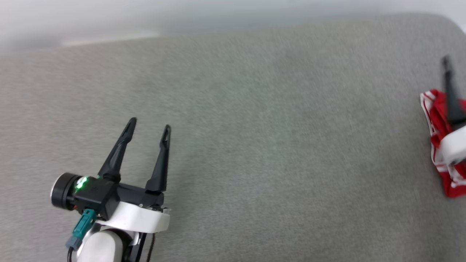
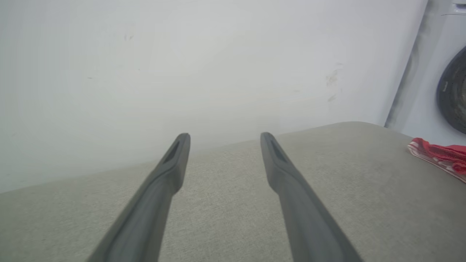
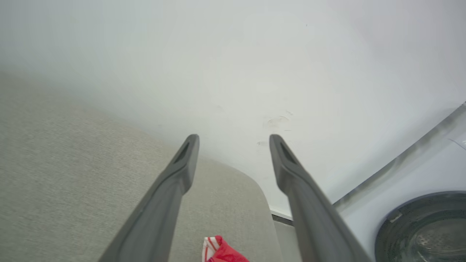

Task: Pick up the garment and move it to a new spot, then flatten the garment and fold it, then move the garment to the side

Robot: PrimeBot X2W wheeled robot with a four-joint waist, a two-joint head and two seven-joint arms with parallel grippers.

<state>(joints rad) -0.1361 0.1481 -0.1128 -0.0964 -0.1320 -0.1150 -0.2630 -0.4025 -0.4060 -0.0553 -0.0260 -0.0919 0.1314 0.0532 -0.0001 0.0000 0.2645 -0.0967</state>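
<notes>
L gripper [image 1: 150, 123] sat at lower left of head view, over the grey padded top [image 1: 255, 145]. Its fingers were spread apart w/ bare grey fabric showing btwn them. L wrist view agreed: both dark fingers apart, pointing across the top toward the white wall [image 2: 182, 54].

R gripper [image 3: 233, 137] was also spread apart in its own wrist view, w/ the wall and the top's rounded far corner seen btwn the tips. In head view, one dark finger of it and a bit of white wrist showed at the far right edge, blurred.

The shirt [image 1: 435, 120] lay bunched on the top's right end, well apart from the L gripper. It looked red w/ white-and-red striped trim; lettering couldn't be made out. In head view the R finger overlapped it, but contact couldn't be told. In R wrist view a red and striped bit of it [image 3: 222, 253] showed at the bottom edge, low btwn the two fingers, not pinched by them. In L wrist view it [image 2: 442, 154] sat far right near the top's edge.

A washer [image 3: 418, 229] w/ a dark round door stood just past that right end.
</notes>
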